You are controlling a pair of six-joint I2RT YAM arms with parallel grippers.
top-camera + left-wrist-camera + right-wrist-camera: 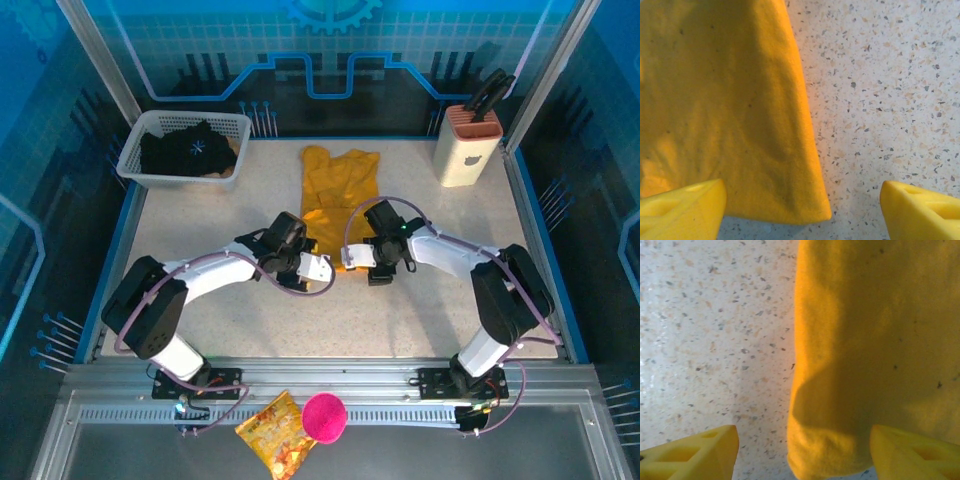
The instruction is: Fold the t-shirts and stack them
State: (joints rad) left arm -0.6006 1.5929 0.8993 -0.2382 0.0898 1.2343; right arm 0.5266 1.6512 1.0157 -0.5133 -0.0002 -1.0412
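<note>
Top external view: the speckled table (430, 300) carries a mustard tee (335, 195), folded into a long strip that stretches away from both grippers. Its near end lies between them, with the left gripper (318, 268) at one near corner and the right gripper (358, 255) at the other. A white basket (135, 160), far beyond the left gripper, holds the black tee (190, 150). A knife block (465, 150) stands far beyond the right gripper. Behind both grippers, by the arm bases, lie a snack bag (275, 445) and a pink ball (323, 415).

Left wrist view: the left gripper (802, 192) is released, its jaws wide apart and straddling the tee's corner (740, 125), one at the cloth and one over bare table. Right wrist view: the right gripper (804, 435) is likewise released astride the other corner (865, 340).
</note>
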